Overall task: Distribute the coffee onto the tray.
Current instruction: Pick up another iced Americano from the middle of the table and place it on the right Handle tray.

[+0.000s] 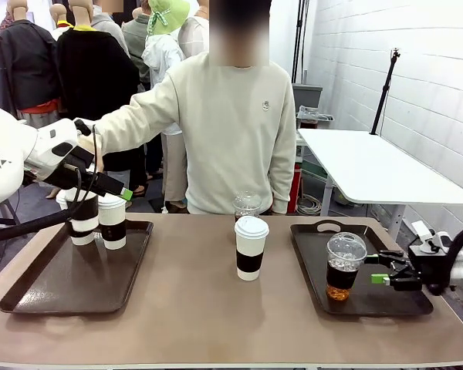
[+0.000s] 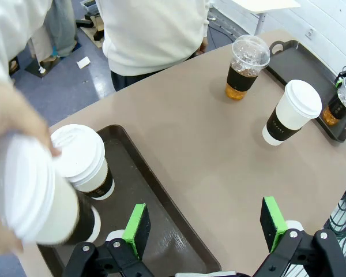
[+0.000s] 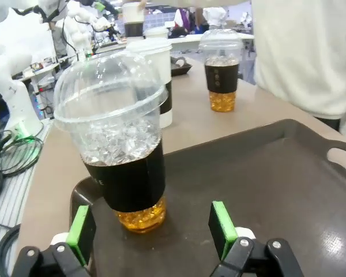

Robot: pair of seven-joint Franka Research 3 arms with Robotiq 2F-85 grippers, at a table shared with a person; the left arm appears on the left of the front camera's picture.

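Right hand (image 1: 382, 278) open, iced cup (image 1: 344, 266) just ahead of it on right tray (image 1: 312, 270), table (image 1: 193, 308) right end. Left hand (image 2: 205, 212) open over left tray (image 1: 69, 281), table left end; two paper cups (image 1: 113, 222) there. Lone paper cup (image 1: 251, 248), second iced cup (image 1: 247, 203) mid-table.

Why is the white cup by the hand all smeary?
Left wrist view: the paper cup at the person's hand is smeared, as the hand is moving it. Right wrist view: the near clear cup is sharp, the far clear cup softer.
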